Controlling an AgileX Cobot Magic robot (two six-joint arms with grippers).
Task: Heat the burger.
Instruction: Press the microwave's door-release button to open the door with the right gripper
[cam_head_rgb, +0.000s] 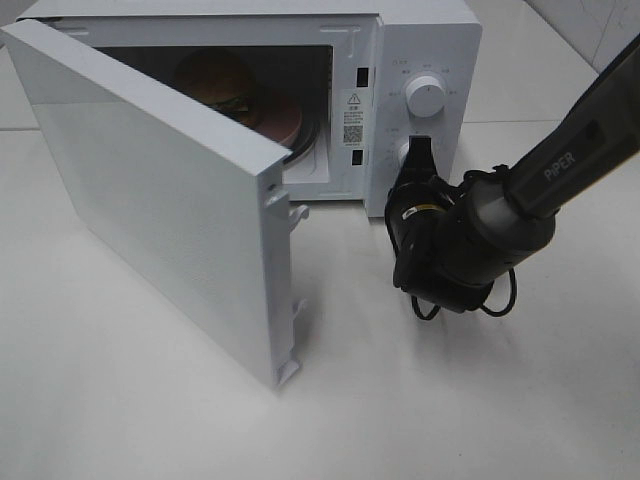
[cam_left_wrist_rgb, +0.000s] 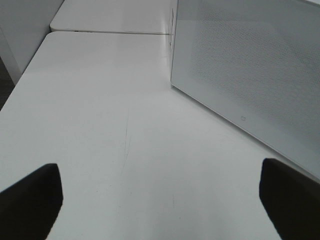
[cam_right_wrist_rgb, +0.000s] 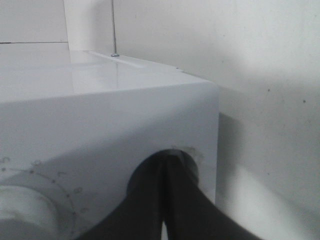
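The burger (cam_head_rgb: 222, 82) sits deep inside the microwave (cam_head_rgb: 430, 40), towards the left of the cavity. Its domed brown bun is glossy, with a green lettuce edge and a dark layer showing beneath. It rests on a pink plate (cam_head_rgb: 285, 118) that spreads wider than the bun on the right. The door's upper edge hides the burger's lower left part.

The door (cam_head_rgb: 150, 190) stands partly open, swung out towards the front left, and its free edge carries two latch hooks (cam_head_rgb: 296, 212). Between that edge and the right arm lies a bare stretch of white table (cam_head_rgb: 350, 400), with more bare table in front.

The right gripper (cam_head_rgb: 418, 150) has its jaws pressed together, its tip at the lower knob (cam_head_rgb: 403, 152) under the upper knob (cam_head_rgb: 426, 96); whether it touches is unclear. The left gripper (cam_left_wrist_rgb: 160, 200) has its fingers (cam_left_wrist_rgb: 30, 200) spread far apart over bare table, holding nothing, beside the door's outer face
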